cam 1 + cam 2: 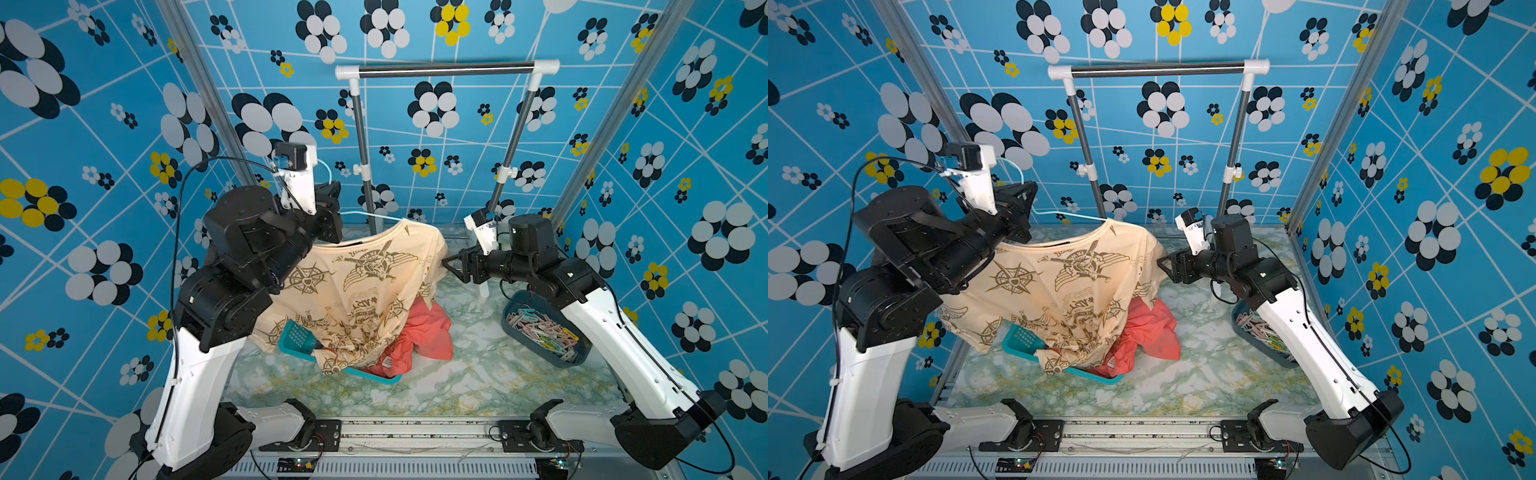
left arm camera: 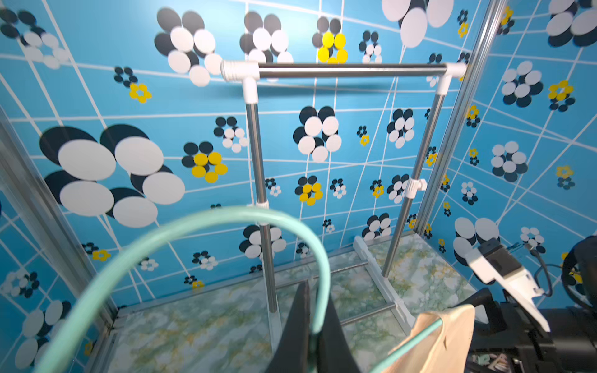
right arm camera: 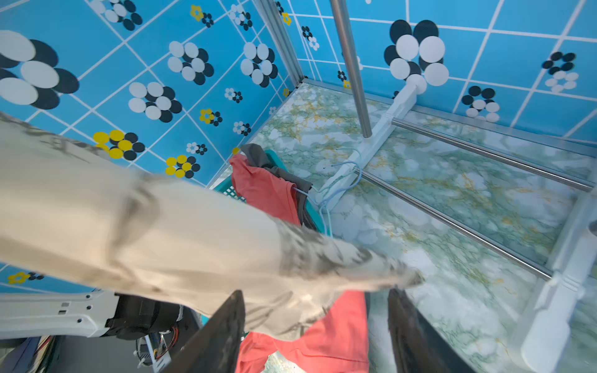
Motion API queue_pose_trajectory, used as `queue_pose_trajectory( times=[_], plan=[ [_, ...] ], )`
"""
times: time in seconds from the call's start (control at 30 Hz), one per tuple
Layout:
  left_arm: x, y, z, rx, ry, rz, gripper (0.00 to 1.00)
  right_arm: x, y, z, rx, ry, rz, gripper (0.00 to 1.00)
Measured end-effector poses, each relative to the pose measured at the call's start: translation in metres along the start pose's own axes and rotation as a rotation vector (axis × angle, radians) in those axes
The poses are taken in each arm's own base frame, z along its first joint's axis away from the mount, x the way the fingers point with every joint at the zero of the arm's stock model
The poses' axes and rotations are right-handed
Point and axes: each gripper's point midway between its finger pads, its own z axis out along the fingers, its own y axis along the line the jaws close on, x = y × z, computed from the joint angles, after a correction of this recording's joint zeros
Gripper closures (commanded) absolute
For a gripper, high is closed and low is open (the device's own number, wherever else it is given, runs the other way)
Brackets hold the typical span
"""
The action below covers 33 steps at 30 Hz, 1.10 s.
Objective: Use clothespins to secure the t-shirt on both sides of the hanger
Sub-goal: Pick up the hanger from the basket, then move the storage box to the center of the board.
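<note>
A: We see the left gripper (image 2: 316, 300) clamped on the mint hanger (image 2: 239, 213), which carries the t-shirt (image 1: 353, 274).
B: Our right gripper (image 3: 316, 292) stands wide, empty, beside that shirt; the clothespins (image 1: 540, 332) lie in the bin (image 1: 506, 328) to its right.

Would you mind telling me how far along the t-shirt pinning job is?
Done: the t-shirt is draped over the mint hanger. In hand: the left gripper is shut on the hanger near its hook; the right gripper is open beside the shirt's sleeve, empty. Left to do: no pin shows on the shirt; the clothespins lie in the bin, so both sides are unclipped.
</note>
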Motion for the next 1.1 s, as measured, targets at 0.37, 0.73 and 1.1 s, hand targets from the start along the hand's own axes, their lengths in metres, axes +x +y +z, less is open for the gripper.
queue_pose_trajectory(
  times=[0.37, 0.73, 1.1],
  plan=[
    [-0.098, 0.001, -0.028, -0.015, -0.263, 0.108, 1.0, 0.025, -0.123, -0.032, 0.434, 0.043, 0.278, 0.29],
    [0.057, -0.022, 0.019, 0.097, 0.15, 0.156, 1.0, 0.158, -0.224, -0.04, 0.746, 0.281, 0.59, 0.27],
    [0.124, 0.009, -0.042, 0.016, 0.099, 0.044, 1.0, 0.22, -0.26, 0.02, 0.716, 0.468, 0.732, 0.3]
  ],
)
